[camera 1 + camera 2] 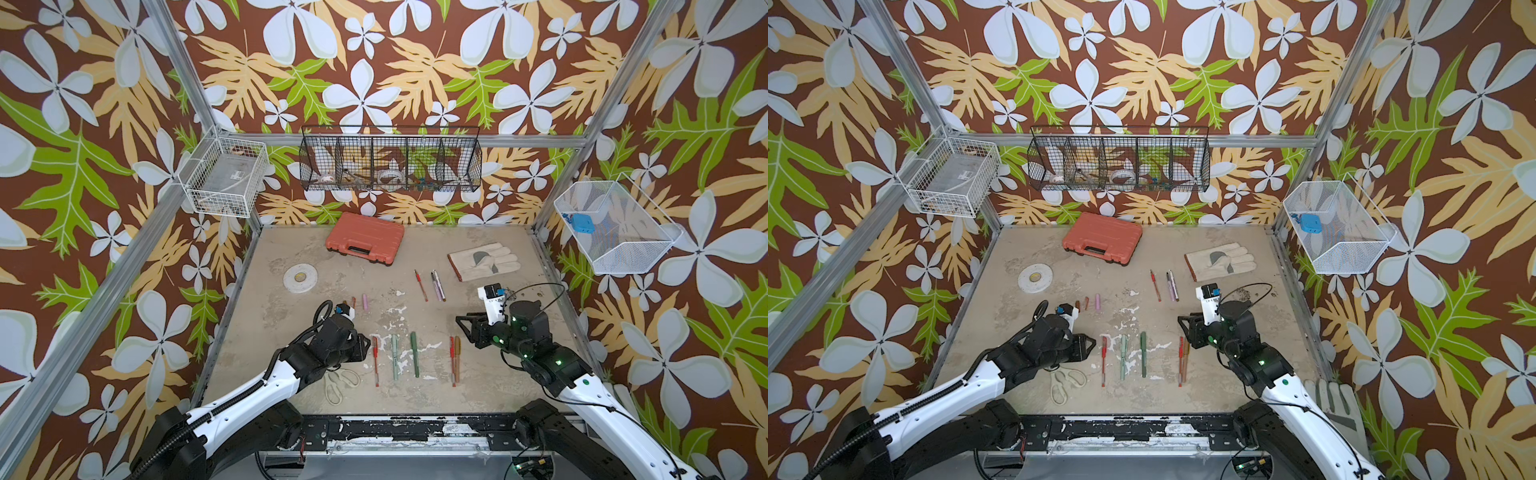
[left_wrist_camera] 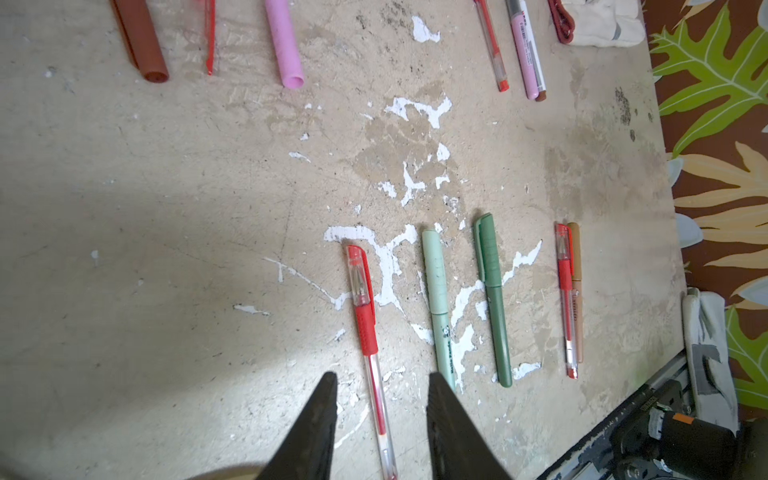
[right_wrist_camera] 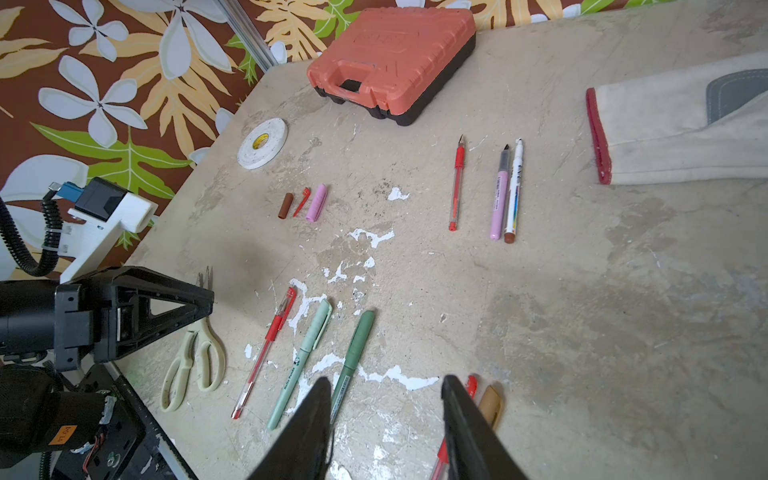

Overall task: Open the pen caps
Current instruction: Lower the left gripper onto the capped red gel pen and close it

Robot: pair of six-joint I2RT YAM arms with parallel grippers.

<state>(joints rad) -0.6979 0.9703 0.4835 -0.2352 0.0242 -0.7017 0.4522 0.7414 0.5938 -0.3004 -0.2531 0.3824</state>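
Observation:
Five capped pens lie in a row near the front: red [image 1: 375, 361], pale green [image 1: 395, 357], dark green [image 1: 414, 354], then red [image 1: 451, 359] touching gold [image 1: 457, 357]. Three loose pen caps, brown [image 2: 141, 41], red [image 2: 211, 37] and pink [image 2: 284, 45], lie farther back on the left. Three uncapped pens [image 1: 432, 286] lie behind the row. My left gripper [image 2: 382, 374] hovers open beside the left red pen [image 2: 365, 316]. My right gripper [image 3: 386, 380] is open above bare table, by the red-gold pair [image 3: 489, 401].
White-handled scissors [image 1: 338, 384] lie under my left arm. An orange tool case [image 1: 365, 237] stands at the back, with a tape roll [image 1: 301, 277] at the left and a work glove [image 1: 484, 261] at the right. Wire baskets [image 1: 390, 160] hang on the walls.

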